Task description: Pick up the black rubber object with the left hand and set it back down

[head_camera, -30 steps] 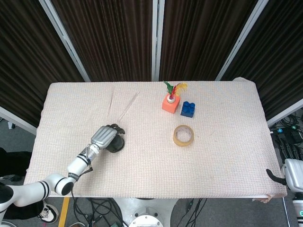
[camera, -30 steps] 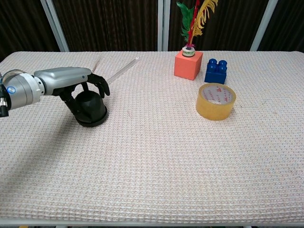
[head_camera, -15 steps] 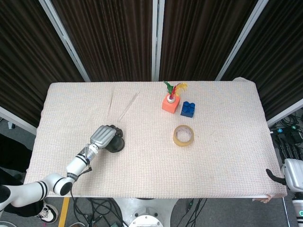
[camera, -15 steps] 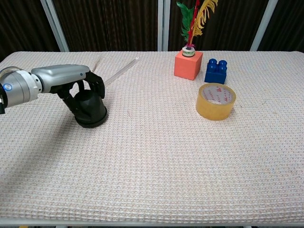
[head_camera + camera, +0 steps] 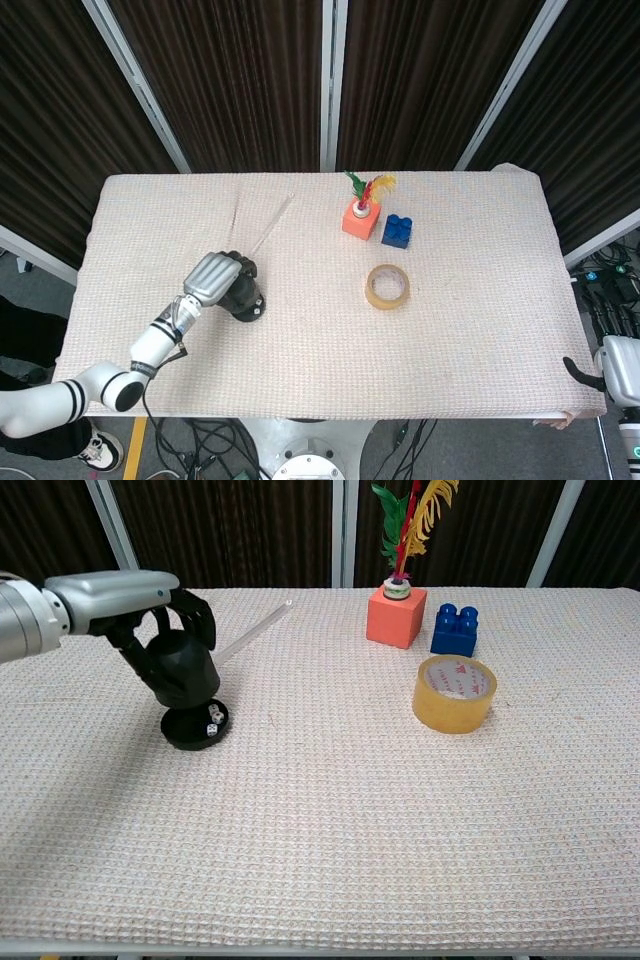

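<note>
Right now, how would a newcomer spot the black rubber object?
Look at the table's left side, where the left hand grips a black rubber object just above a black base. Unlike the colourful items on the right, it is plain black.

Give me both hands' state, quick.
Left hand: grips the black rubber dome-shaped cup, raised off its black base.
Right hand: empty and still.

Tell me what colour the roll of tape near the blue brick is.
The tape roll is a translucent yellowish tan, clearest in the chest view.
</note>
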Tool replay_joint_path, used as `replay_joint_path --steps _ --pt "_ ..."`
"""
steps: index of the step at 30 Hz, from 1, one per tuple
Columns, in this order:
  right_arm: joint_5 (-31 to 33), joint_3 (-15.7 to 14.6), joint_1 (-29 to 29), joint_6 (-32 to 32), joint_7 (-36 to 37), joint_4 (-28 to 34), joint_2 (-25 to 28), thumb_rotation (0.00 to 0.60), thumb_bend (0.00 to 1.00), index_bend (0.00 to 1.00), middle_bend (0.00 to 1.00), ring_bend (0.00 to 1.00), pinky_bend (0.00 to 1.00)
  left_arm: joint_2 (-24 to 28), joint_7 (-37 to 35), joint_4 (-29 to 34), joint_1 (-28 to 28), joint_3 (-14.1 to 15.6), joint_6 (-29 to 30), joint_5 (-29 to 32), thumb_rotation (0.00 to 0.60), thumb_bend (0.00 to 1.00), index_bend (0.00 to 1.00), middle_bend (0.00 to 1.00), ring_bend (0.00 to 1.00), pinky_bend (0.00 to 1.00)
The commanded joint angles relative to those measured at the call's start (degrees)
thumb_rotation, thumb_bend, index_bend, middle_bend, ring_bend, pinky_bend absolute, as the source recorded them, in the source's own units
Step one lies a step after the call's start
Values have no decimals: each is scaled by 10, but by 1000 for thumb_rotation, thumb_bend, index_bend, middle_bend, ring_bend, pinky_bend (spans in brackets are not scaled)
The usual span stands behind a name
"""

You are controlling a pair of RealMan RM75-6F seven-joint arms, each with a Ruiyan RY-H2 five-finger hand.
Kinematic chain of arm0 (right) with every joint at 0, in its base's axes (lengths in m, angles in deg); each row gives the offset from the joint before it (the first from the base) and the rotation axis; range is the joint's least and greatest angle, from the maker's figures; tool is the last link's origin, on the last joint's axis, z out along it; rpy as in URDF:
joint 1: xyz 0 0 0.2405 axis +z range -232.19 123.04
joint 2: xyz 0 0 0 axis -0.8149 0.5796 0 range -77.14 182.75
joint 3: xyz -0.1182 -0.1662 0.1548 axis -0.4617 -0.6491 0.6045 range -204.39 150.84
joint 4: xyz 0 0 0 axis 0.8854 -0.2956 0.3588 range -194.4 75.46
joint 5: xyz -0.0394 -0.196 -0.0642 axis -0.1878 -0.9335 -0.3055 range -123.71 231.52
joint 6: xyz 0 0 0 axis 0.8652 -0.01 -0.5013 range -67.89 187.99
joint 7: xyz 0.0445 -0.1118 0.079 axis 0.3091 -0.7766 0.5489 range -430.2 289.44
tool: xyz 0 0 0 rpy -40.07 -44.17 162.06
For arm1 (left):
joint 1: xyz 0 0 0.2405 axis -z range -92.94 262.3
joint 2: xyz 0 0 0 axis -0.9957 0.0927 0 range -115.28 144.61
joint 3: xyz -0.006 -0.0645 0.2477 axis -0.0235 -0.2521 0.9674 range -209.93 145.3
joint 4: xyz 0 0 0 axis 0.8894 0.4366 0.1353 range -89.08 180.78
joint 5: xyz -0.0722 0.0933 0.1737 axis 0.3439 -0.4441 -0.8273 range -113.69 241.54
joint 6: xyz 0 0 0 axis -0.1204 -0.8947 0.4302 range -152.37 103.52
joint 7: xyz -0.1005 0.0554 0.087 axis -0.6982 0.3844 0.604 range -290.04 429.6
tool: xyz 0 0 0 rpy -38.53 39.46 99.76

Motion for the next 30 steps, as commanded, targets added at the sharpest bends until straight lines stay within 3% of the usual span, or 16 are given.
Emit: replay_joint_path --steps 1,5,9,12,20,30 --pt "-1 0 0 0 0 0 0 600 146 0 0 0 0 12 20 1 -2 -9 11 18 600 129 405 406 294 398" --pt "-3 0 0 -3 -1 1 0 600 146 0 0 0 0 17 54 -13 -5 -10 8 59 600 139 379 339 231 365" --pt "-1 0 0 -2 -2 2 1 600 146 0 0 0 0 19 46 -17 -10 -11 1 77 600 118 209 143 48 201" --pt "-2 0 0 -1 -5 4 1 600 146 0 0 0 0 11 35 -30 -15 -12 22 62 600 93 149 55 1 147" --pt "-1 0 -1 -2 -4 4 1 600 146 0 0 0 0 21 16 -27 -32 -19 68 36 600 92 142 37 0 131" --pt "-4 0 -1 -3 5 -1 0 600 146 0 0 0 0 81 36 56 -114 -3 201 7 600 92 142 56 0 121"
